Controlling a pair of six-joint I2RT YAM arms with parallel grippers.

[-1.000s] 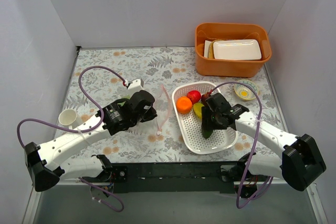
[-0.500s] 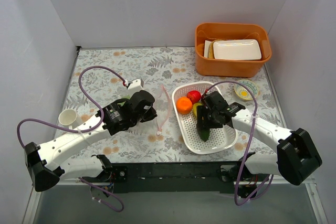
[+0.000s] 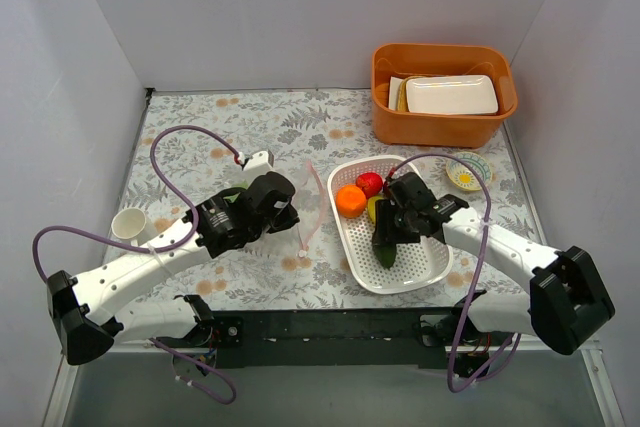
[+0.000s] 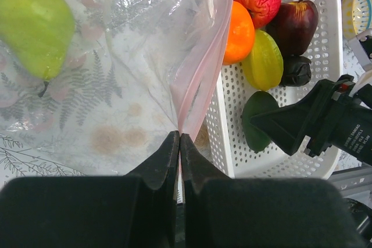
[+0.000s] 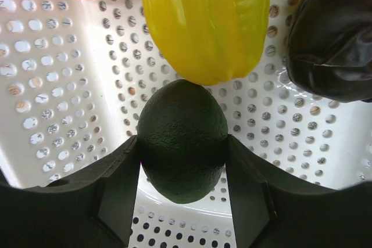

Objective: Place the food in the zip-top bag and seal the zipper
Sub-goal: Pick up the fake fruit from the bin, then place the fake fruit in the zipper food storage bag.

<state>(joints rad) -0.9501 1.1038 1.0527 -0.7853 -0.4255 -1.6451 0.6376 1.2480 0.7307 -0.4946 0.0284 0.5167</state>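
Note:
My left gripper (image 4: 179, 139) is shut on the pale pink zipper (image 4: 203, 68) at the near corner of the clear zip-top bag (image 4: 145, 39), holding its mouth up beside the basket. A green pear (image 4: 35, 24) lies inside the bag. My right gripper (image 5: 182, 158) is shut on the dark green avocado (image 5: 182, 137) low in the white basket (image 3: 400, 279). An orange (image 3: 350, 200), red apple (image 3: 370, 183), yellow-green fruit (image 5: 206, 21) and maroon plum (image 4: 293, 24) lie at the basket's far end. A small dark fruit (image 4: 296, 71) sits by the plum.
An orange bin (image 3: 445, 122) holding a white container stands at the back right. A small patterned dish (image 3: 467, 172) sits right of the basket. A white cup (image 3: 130, 223) stands at the left, near my left arm.
My right gripper has shifted slightly left and closed on the avocado, with its fingers now against the avocado's sides. The left gripper and the bag have not moved.

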